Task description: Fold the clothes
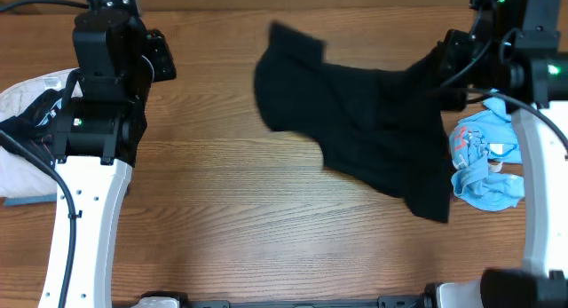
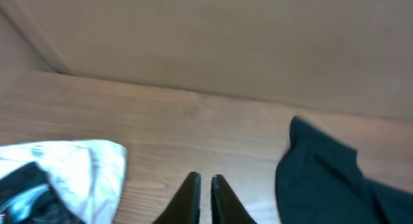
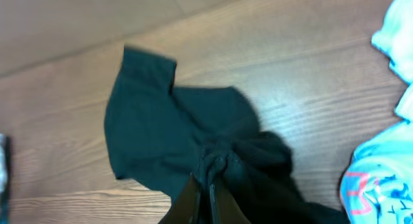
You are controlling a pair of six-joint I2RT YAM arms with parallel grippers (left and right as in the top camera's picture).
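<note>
A black garment (image 1: 355, 122) lies spread and rumpled across the middle and right of the wooden table. My right gripper (image 1: 441, 61) is shut on a bunched fold of it near its right edge; the wrist view shows the fingers (image 3: 208, 185) pinching the dark cloth (image 3: 168, 133). My left gripper (image 2: 205, 180) is slightly open and empty, held above the table's left side, apart from the black garment (image 2: 329, 179) on its right.
A light blue garment (image 1: 484, 161) lies crumpled at the right edge, also in the right wrist view (image 3: 381, 179). A white garment (image 1: 27, 122) is piled at the left edge, also in the left wrist view (image 2: 77, 172).
</note>
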